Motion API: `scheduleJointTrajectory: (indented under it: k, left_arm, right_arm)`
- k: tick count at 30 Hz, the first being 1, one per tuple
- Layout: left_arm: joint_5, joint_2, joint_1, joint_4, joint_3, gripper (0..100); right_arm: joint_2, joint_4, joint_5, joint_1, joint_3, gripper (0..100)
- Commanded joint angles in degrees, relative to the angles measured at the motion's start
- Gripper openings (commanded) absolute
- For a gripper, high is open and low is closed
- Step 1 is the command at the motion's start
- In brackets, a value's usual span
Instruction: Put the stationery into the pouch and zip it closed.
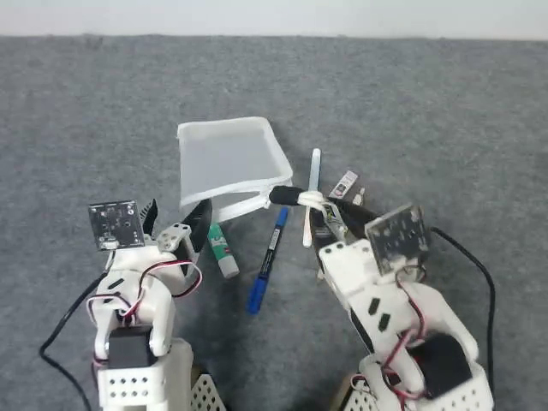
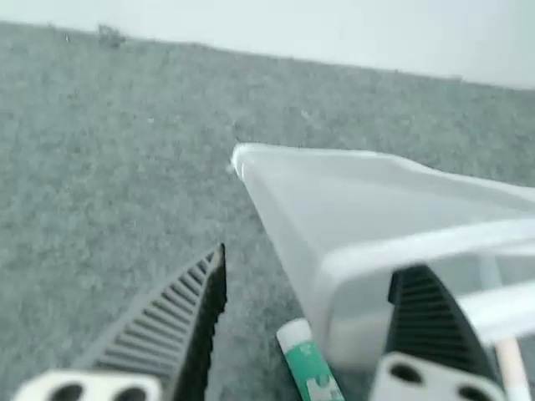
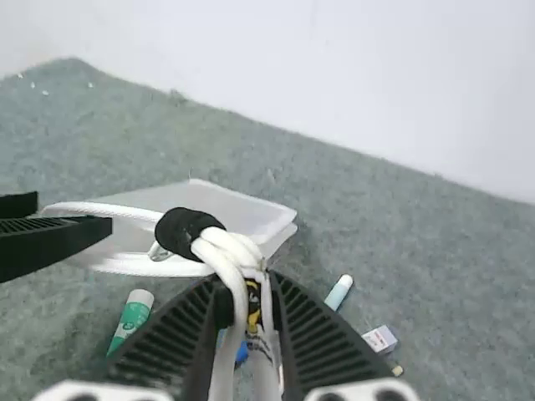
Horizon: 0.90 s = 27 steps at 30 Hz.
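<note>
The pouch (image 1: 227, 158) is judged mid-opening, its cord (image 3: 230, 246) clamped in the right gripper's (image 3: 247, 288) jaws; next, the left gripper's (image 1: 178, 212) parted jaws should be closed on its rim.

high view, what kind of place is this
Probably a robot lab bench: grey felt-like mat, plain white wall behind, and a left arm and right arm with exposed wires by a mesh pouch.
</note>
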Motion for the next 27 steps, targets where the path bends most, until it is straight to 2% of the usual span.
scheduleJointTrajectory:
  k: [1,6,13,18,24,27]
  left_arm:
    - [0.53,-0.53,0.0,-2.73,-0.66,30]
    - [-4.22,-0.53,3.52,-2.64,1.19,29]
    - [-7.47,-0.7,4.31,-2.73,0.84,10]
    - [-7.74,-0.7,4.31,-2.46,-0.57,1]
    - [-7.65,-0.7,4.22,-2.64,-0.57,1]
    - [-7.65,-0.7,3.96,-2.73,-0.66,1]
  right_arm:
    - [-4.44,1.1,0.88,-0.66,-0.62,0.7]
    - [-6.9,1.1,0.88,-0.66,0.35,0.7]
    - [-6.55,0.84,0.88,-0.66,0.62,0.7]
    - [-6.46,0.75,1.41,-0.66,0.62,1.6]
    - [-6.37,1.36,-0.53,-0.57,0.79,22.4]
    - [-4.18,0.75,1.05,-0.4,1.32,22.5]
